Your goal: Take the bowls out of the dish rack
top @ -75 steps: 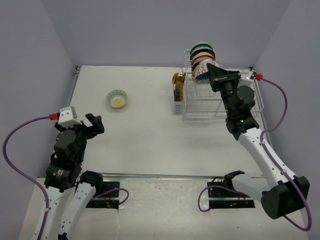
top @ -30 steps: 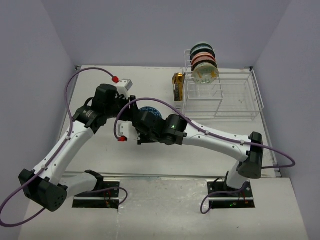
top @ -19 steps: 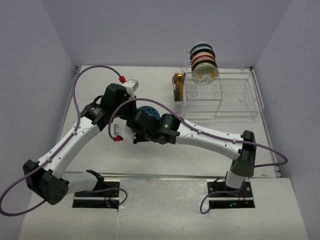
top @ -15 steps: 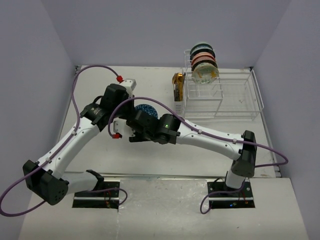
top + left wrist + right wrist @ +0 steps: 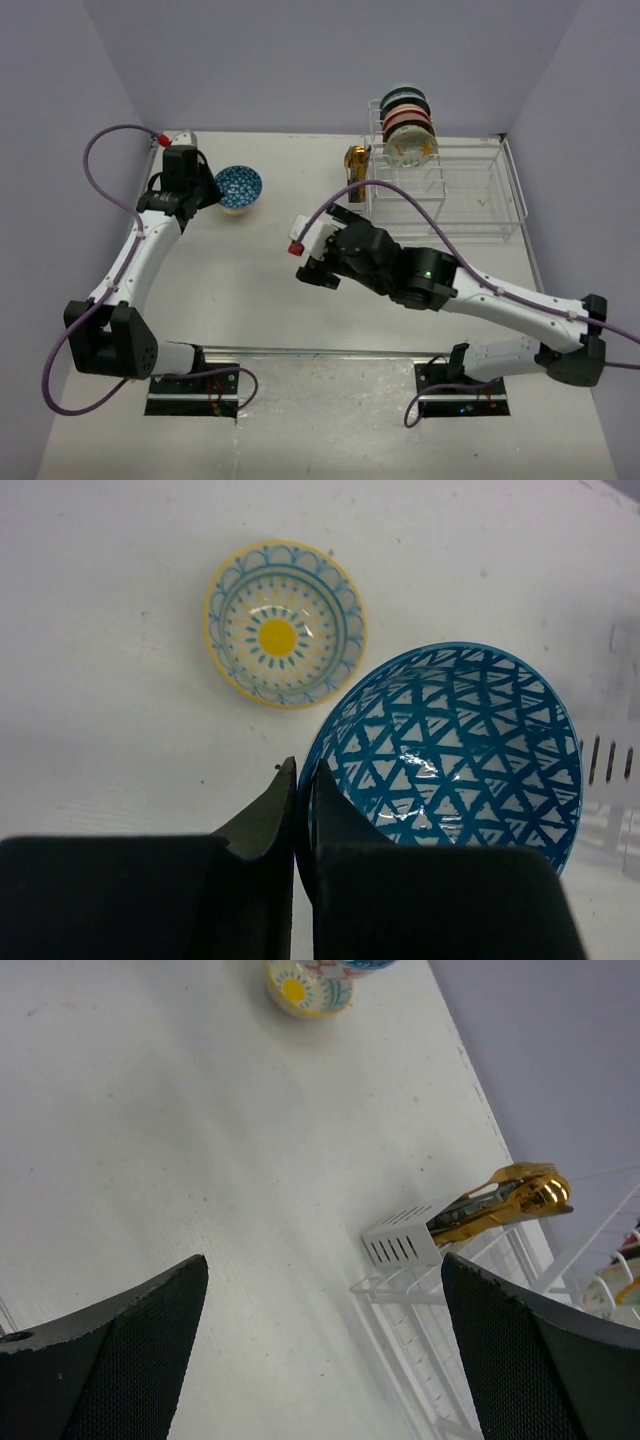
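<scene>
My left gripper (image 5: 205, 189) (image 5: 305, 771) is shut on the rim of a bowl with a blue triangle pattern (image 5: 238, 184) (image 5: 452, 748), at the table's far left. A yellow-rimmed bowl (image 5: 285, 623) (image 5: 308, 987) sits on the table just beside and below it; in the top view the blue bowl mostly hides it. Several more bowls (image 5: 405, 124) stand on edge in the upright slots of the white wire dish rack (image 5: 470, 200) at the back right. My right gripper (image 5: 312, 268) (image 5: 322, 1305) hangs open over the table's middle with nothing between its fingers.
A gold-brown utensil piece (image 5: 356, 163) (image 5: 508, 1200) sits in a small white slotted holder (image 5: 401, 1239) on the rack's left side. The table's left edge and the side wall lie close behind the left arm (image 5: 140, 250).
The two arms met mid-table on the blue bowl. My right gripper has since opened and drawn back to the right. My left arm swung the bowl to the far left, by the yellow bowl.
</scene>
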Available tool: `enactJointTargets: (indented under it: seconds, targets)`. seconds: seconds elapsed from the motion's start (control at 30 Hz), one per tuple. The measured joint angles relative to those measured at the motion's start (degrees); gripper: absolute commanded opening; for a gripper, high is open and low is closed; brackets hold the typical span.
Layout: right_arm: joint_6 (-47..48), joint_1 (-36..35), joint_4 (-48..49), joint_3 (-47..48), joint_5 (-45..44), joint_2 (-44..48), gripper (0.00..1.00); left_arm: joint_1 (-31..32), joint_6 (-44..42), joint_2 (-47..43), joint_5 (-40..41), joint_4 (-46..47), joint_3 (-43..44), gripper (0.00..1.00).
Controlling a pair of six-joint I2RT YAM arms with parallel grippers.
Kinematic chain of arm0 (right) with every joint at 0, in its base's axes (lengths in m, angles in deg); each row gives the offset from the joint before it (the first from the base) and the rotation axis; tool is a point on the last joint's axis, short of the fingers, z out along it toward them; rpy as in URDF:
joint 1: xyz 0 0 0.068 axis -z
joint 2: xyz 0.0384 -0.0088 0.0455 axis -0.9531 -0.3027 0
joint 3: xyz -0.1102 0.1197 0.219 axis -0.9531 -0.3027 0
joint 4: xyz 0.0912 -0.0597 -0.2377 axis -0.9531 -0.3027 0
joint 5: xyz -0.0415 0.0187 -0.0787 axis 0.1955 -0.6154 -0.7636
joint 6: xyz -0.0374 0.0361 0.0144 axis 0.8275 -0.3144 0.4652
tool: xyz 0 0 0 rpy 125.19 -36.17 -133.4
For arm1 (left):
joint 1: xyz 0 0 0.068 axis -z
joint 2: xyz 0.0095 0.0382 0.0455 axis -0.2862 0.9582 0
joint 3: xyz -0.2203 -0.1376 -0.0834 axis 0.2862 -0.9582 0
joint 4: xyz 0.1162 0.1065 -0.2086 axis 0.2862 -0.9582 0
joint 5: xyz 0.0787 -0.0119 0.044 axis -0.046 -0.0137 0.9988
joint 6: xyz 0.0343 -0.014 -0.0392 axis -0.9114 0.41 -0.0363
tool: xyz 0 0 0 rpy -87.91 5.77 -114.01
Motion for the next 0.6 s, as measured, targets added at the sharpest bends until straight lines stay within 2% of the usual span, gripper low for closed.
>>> enactJointTargets:
  seconds: [0.1,0.33,0.47,0.6]
  targets:
    - [-3.19,0.0,3.41,-5.07,0.35,8.7,0.99,-4.61,3.04,4.52,-0.2,4.09,0.28,0.0]
    - [-11.1,0.07,7.48,-15.74,5.55,25.59,0.99,-10.91,7.98,19.26,-5.18,9.99,4.83,0.0]
    - [-13.62,0.07,7.69,-19.23,7.96,30.99,0.99,-12.37,8.55,24.55,-5.53,10.43,7.89,0.0]
    - [-14.49,0.07,8.31,-20.13,9.29,32.46,0.99,-12.37,8.9,26.36,-5.75,11.21,8.37,0.0]
